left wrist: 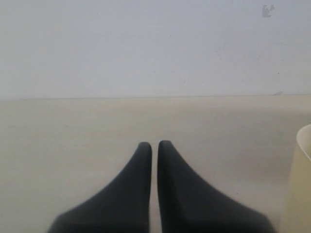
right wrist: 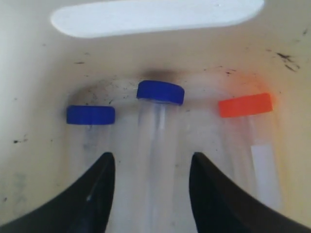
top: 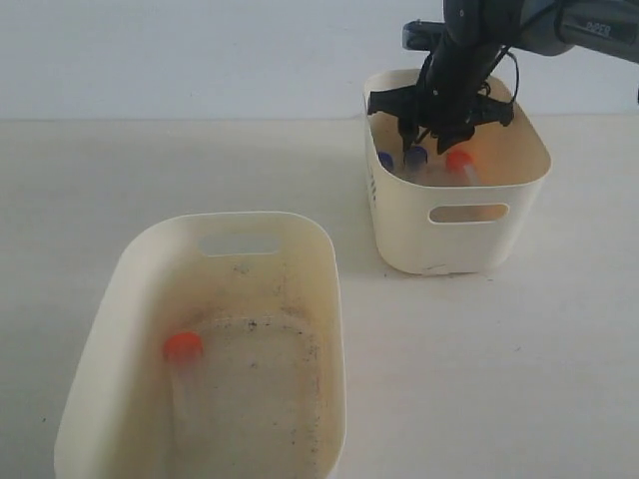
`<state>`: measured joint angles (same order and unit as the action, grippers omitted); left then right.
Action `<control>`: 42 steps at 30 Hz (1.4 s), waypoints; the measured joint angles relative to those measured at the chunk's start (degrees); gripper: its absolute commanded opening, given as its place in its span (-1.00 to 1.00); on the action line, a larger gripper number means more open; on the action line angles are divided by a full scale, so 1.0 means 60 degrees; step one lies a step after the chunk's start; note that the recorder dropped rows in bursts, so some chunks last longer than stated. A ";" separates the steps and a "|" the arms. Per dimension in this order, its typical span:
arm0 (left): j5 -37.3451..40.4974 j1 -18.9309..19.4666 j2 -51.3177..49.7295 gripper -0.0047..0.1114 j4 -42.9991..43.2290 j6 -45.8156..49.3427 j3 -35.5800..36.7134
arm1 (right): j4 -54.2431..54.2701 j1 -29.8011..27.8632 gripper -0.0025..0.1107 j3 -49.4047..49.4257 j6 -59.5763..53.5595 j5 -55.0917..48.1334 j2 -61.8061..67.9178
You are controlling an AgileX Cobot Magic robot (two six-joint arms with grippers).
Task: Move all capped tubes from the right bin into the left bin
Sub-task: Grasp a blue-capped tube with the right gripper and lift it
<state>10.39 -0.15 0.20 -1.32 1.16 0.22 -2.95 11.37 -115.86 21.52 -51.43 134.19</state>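
We see our right tool (right wrist: 152, 158) spread wide inside the cream plastic right bin (top: 439, 244), straddling the middle blue-capped clear tube (right wrist: 159, 97), while our left tool (left wrist: 154, 145) sits pinched closed.

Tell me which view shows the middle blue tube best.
Right wrist view: the middle blue tube lies framed by the open right gripper, cap and body clear. Exterior shows only its cap; left wrist misses it.

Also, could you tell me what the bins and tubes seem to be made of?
Right bin and left bin: likely moulded plastic, smooth cream, rounded one-piece walls. Tubes: see-through, so clear plastic or possibly glass; caps: opaque coloured plastic, seemingly.
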 measured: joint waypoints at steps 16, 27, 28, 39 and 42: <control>0.0000 0.0000 0.0000 -0.85 0.0000 0.0000 0.0000 | 0.0115 -0.0022 -0.12 0.0000 0.0000 0.0045 0.0768; 0.0000 0.0000 0.0000 -0.85 0.0000 0.0000 0.0000 | 0.0138 -0.0022 -0.12 0.0000 0.0000 0.0045 0.0849; 0.0000 0.0000 0.0000 -0.85 0.0000 0.0000 0.0000 | 0.0138 -0.0022 -0.12 0.0000 0.0000 0.0045 0.0888; 0.0000 0.0000 0.0000 -0.85 0.0000 0.0000 0.0000 | 0.0138 -0.0022 -0.96 0.0000 -0.0064 0.0012 0.0976; 0.0000 0.0000 0.0000 -0.85 0.0000 0.0000 0.0000 | 0.0138 -0.0026 -0.96 -0.0022 -0.0083 0.0012 0.0976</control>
<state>10.39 -0.15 0.20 -1.32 1.16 0.22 -2.12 11.22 -115.99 21.02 -51.36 140.05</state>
